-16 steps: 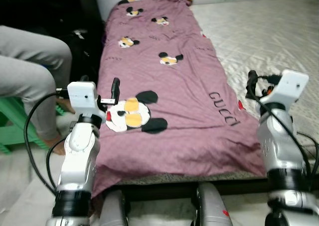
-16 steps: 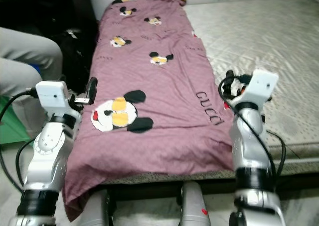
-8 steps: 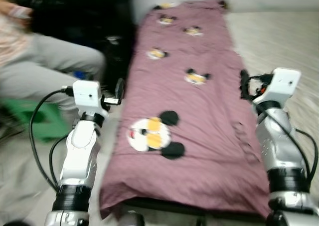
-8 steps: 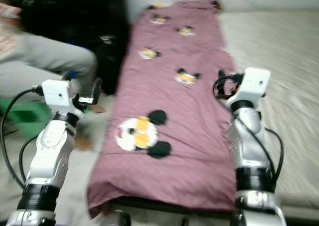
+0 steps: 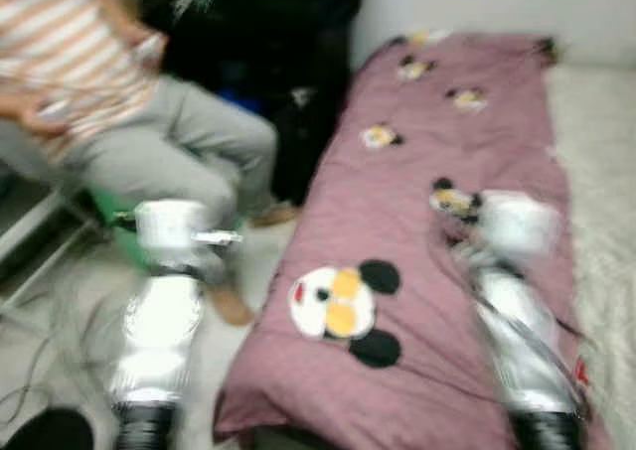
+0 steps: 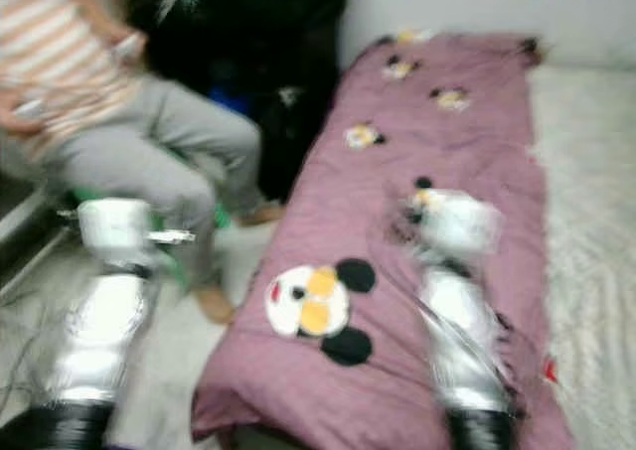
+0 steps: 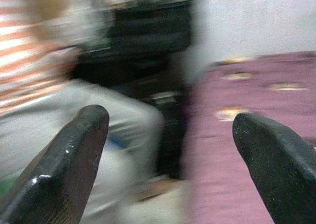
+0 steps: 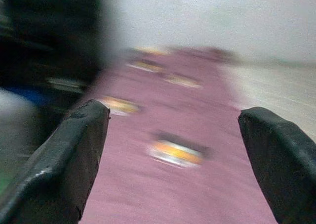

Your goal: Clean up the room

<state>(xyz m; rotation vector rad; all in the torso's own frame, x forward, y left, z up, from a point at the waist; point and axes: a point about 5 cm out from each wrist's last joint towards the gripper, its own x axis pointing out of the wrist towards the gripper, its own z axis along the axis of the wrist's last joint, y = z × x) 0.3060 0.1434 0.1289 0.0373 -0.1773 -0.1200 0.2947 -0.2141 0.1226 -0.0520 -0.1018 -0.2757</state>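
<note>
Bed point(image 5: 596, 172) along the right side of the room, pale quilted mattress bare on its far right. Mauve blanket point(image 5: 427, 271) spread lengthwise over the bed's left half, reaching from the near edge up to the white wall point(image 5: 447, 3); printed with cartoon mouse heads, the largest point(image 5: 343, 306) near the foot, smaller ones toward the head. Near left corner of the blanket drooping over the bed's edge.

Pale floor point(image 5: 60, 361) left of the bed, loose cables on it. Dark furniture or bags point(image 5: 268, 43) against the wall beyond, too blurred to sort out.

Person point(image 5: 129, 122) seated left of the bed, striped top, grey trousers, bare foot on the floor close to the bed; something green point(image 5: 109, 212) under them.

All views smeared by motion.

Left pincer point(image 7: 170, 150) raised over the floor beside the bed, fingers spread wide, empty, facing the person's legs and the blanket's edge. Right pincer point(image 8: 173, 159) raised above the blanket, fingers spread wide, nothing between them.
</note>
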